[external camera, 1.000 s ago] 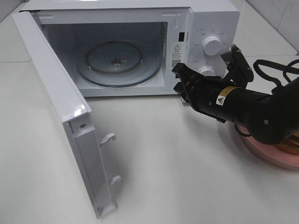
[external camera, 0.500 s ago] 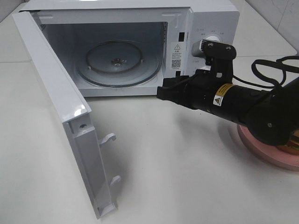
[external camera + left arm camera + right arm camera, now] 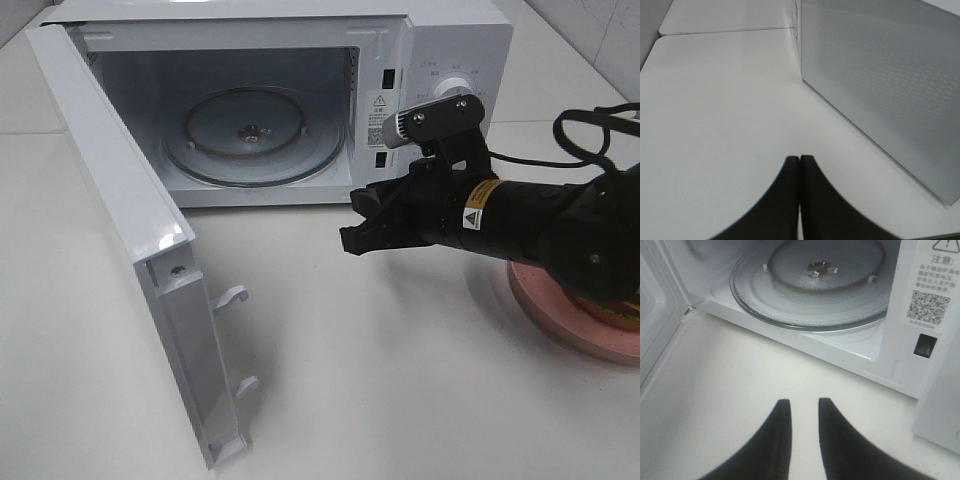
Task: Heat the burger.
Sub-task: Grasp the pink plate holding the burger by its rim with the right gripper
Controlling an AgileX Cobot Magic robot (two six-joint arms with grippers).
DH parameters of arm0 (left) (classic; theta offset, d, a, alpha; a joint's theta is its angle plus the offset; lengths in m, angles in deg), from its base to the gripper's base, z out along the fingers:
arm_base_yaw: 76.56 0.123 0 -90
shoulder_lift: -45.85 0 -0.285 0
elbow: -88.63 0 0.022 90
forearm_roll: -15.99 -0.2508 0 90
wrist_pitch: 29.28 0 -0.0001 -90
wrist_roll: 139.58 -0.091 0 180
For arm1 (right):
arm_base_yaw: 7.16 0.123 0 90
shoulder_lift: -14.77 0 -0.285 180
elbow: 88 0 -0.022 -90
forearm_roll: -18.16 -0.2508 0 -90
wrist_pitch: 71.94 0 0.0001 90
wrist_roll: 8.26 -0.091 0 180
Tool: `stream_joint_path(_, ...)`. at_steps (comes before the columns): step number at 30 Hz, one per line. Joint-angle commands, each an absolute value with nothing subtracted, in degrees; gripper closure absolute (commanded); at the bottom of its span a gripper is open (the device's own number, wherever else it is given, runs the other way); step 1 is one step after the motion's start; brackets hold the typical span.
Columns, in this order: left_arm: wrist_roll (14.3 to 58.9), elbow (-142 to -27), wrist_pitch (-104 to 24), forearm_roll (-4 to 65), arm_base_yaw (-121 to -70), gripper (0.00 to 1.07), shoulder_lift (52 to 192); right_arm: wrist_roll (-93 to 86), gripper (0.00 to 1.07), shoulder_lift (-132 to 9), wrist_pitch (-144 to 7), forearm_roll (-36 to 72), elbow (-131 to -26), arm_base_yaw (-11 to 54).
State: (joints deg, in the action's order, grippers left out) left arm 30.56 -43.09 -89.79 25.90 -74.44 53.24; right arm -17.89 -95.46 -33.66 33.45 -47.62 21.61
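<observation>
The white microwave [image 3: 440, 40] stands at the back with its door [image 3: 120, 200] swung wide to the left. Its glass turntable [image 3: 250, 135] [image 3: 815, 285] is bare. My right gripper [image 3: 352, 232] [image 3: 801, 401] hovers over the table just in front of the oven's right front corner, pointing left. Its fingers are a little apart, open, with nothing between them. Only a sliver of the burger [image 3: 625, 316] shows on the pink plate [image 3: 560, 315] at the right edge, behind my right arm. My left gripper [image 3: 800, 156] is shut and empty, low over the table beside the door's meshed outer face [image 3: 890, 85].
The open door juts toward the front left, its latch hooks [image 3: 232, 296] sticking out. A black cable [image 3: 590, 125] loops at the right beside the microwave's knob [image 3: 455, 85]. White tabletop [image 3: 400, 380] stretches across the front.
My right gripper has swung from the control panel down and left to the front of the oven, rolled over, and its fingers have parted slightly. The plate has not moved.
</observation>
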Motion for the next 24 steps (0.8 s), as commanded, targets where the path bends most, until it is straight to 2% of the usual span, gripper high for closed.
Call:
stream_joint_path(1, 30.39, -42.91, -89.1, 26.13, -74.66, 1.06, 52.26, -16.8, 0.86, -92.31, -40.54, 34.03, -47.79, 21.49)
stream_joint_path(9, 30.39, -42.91, -89.1, 26.13, -74.66, 1.06, 52.26, -16.86, 0.86, -87.84, -55.09, 34.2, -48.48, 21.49)
stream_joint_path(11, 30.39, -42.91, -89.1, 26.13, -74.66, 1.06, 52.26, -16.86, 0.86, -85.38, -67.01, 34.14, -51.06, 21.49)
stream_joint_path(14, 30.39, -42.91, -89.1, 26.13, -74.66, 1.06, 52.26, -16.86, 0.86, -84.8, -69.99, 34.08, -51.98, 21.49)
stream_joint_path(17, 30.39, -42.91, -89.1, 26.13, -74.66, 1.06, 52.26, -16.86, 0.85, -83.66, -78.47, 33.22, -54.78, 21.49)
stream_joint_path(19, 30.39, -42.91, -89.1, 26.13, -74.66, 1.06, 52.26, -16.8, 0.84, -83.6, -91.25, 30.07, -58.79, 21.49)
stream_joint_path(22, 30.39, -42.91, -89.1, 26.13, -74.66, 1.06, 52.26, -16.8, 0.84, -83.6, -93.82, 29.39, -59.54, 21.49)
stream_joint_path(24, 30.39, -42.91, -89.1, 26.13, -74.66, 1.06, 52.26, -16.8, 0.81, -83.6, -100.76, 26.35, -61.66, 21.49)
